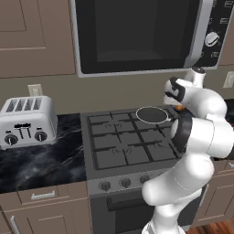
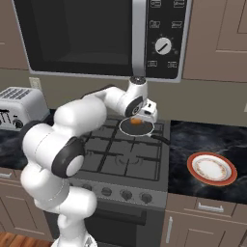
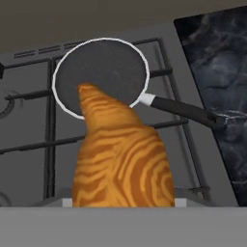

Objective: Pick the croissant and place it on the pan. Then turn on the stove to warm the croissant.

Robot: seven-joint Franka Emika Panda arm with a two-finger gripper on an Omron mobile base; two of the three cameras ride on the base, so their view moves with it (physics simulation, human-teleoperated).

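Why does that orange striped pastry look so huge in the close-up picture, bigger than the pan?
Hand view: the striped orange-brown croissant hangs right at the lens, so it dwarfs the round dark frying pan beyond. Right base view: it is a small lump over that pan.

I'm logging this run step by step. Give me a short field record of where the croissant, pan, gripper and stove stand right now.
croissant: orange-brown pastry held in the gripper, hanging above the pan, not yet set down
pan: dark, round, light rim, empty, on the back right burner, handle pointing toward the right counter
gripper: shut on the croissant, over the pan
stove: grey gas cooktop with black grates; no flame visible
knobs: row along the stove front, untouched
plate: white with orange-red rim, empty, on the counter right of the stove
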